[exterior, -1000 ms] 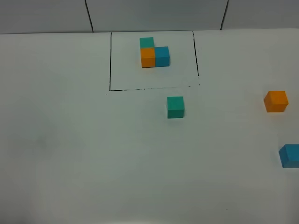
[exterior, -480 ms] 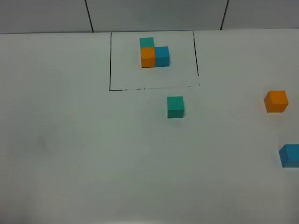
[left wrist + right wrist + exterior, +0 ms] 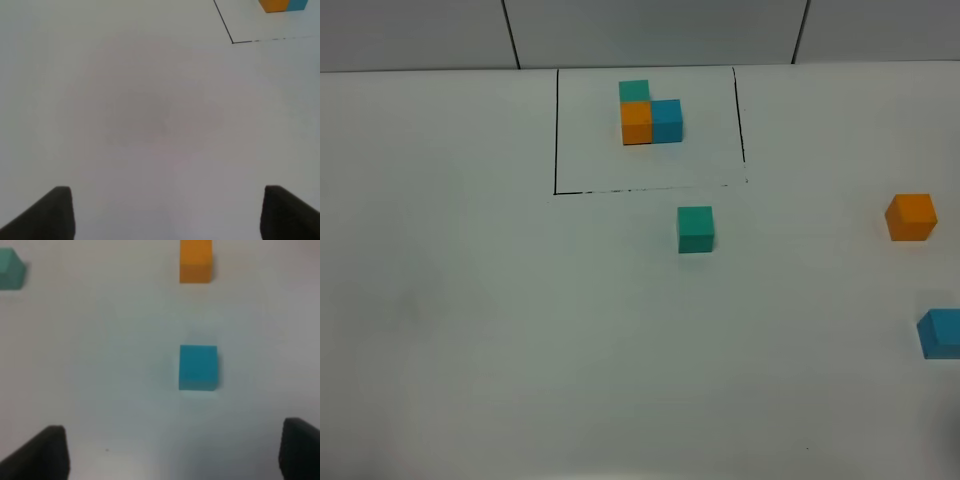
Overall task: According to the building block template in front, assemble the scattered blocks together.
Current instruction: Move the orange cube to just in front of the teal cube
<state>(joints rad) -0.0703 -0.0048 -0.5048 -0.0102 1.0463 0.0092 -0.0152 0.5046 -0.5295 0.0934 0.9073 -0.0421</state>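
The building block template [image 3: 650, 112] is an L of teal-green, orange and blue cubes inside a thin black rectangle at the back of the table. Its lower edge also shows in the left wrist view [image 3: 282, 5]. The scattered blocks lie apart: a teal-green cube [image 3: 695, 229] just in front of the frame, an orange cube [image 3: 910, 217] at the far right, and a blue cube [image 3: 940, 333] at the right edge. My right gripper [image 3: 172, 452] is open, with the blue cube [image 3: 198, 367] ahead of it, then the orange cube [image 3: 195, 261]. My left gripper [image 3: 167, 212] is open over bare table.
The white table [image 3: 500, 330] is bordered at the back by a grey panelled wall [image 3: 650, 30]. A corner of the black frame line [image 3: 232, 42] shows in the left wrist view. Neither arm shows in the exterior high view.
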